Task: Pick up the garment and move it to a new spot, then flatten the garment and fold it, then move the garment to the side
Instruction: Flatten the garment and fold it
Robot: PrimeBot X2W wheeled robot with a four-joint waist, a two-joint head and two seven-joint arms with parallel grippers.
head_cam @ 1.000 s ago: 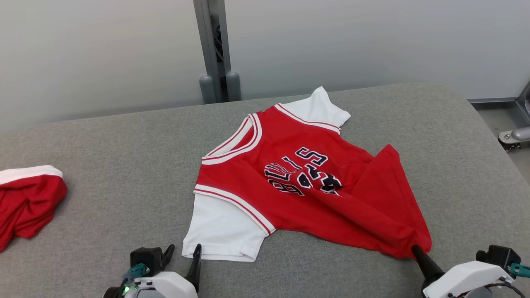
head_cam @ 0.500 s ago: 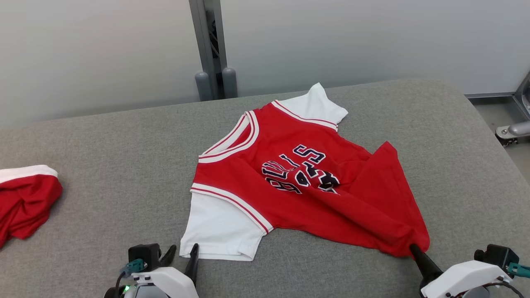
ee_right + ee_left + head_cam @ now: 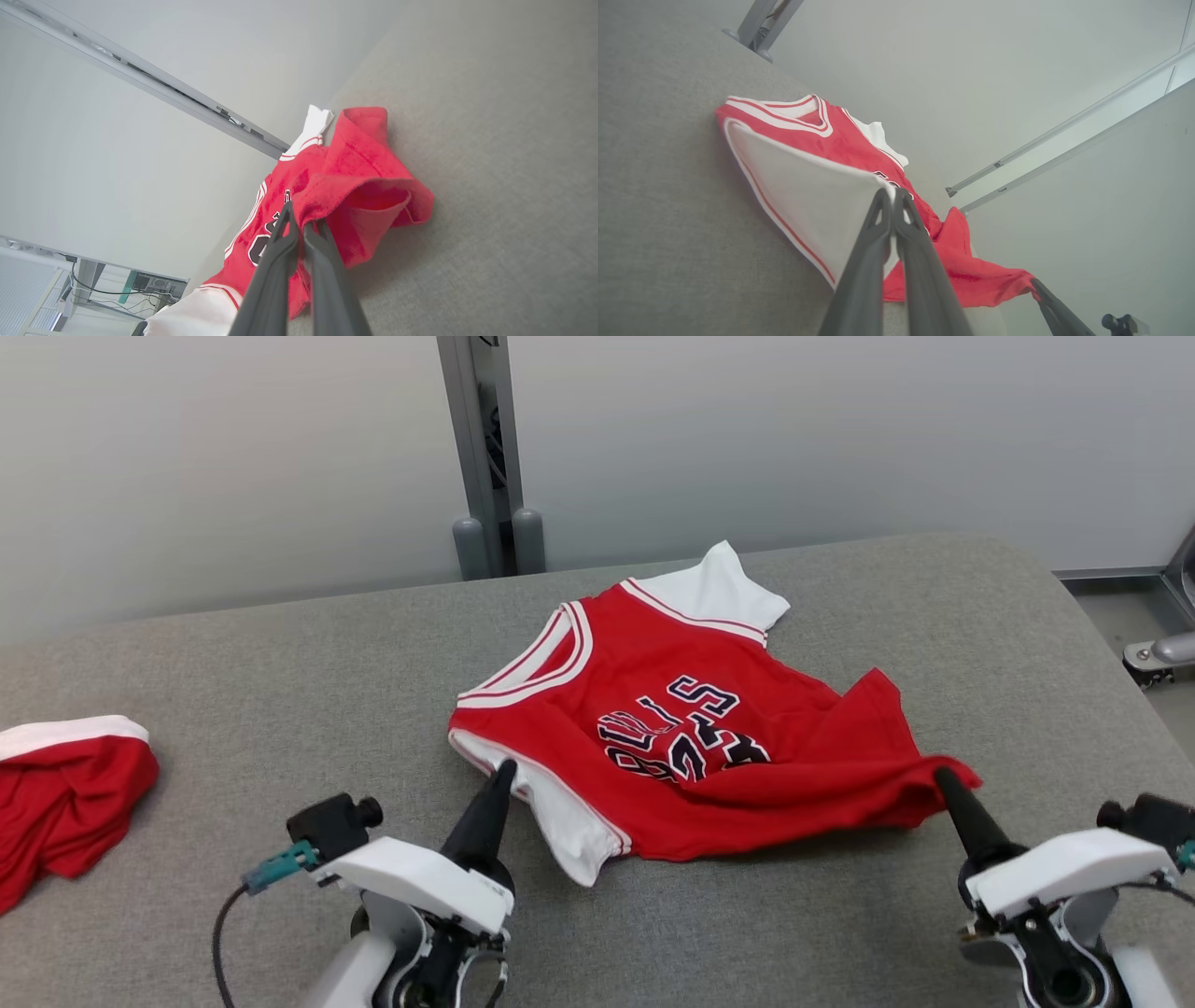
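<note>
Setting: robotics lab or test room; plain pale grey wall panels point(image 3: 233, 457), grey metal upright post point(image 3: 481, 448), rounded grey fabric-covered desk point(image 3: 280, 709)

Red-and-white garment point(image 3: 747, 775) on a grey table point(image 3: 280, 709).

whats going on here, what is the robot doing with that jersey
A two-armed robot is picking up a red and white jersey from a grey padded table. Its left gripper is shut on the near white sleeve, and its right gripper is shut on a red hem corner. The near edge is lifted off the table while the collar end lies on it. Another red and white garment lies crumpled at the far left, untouched.
</note>
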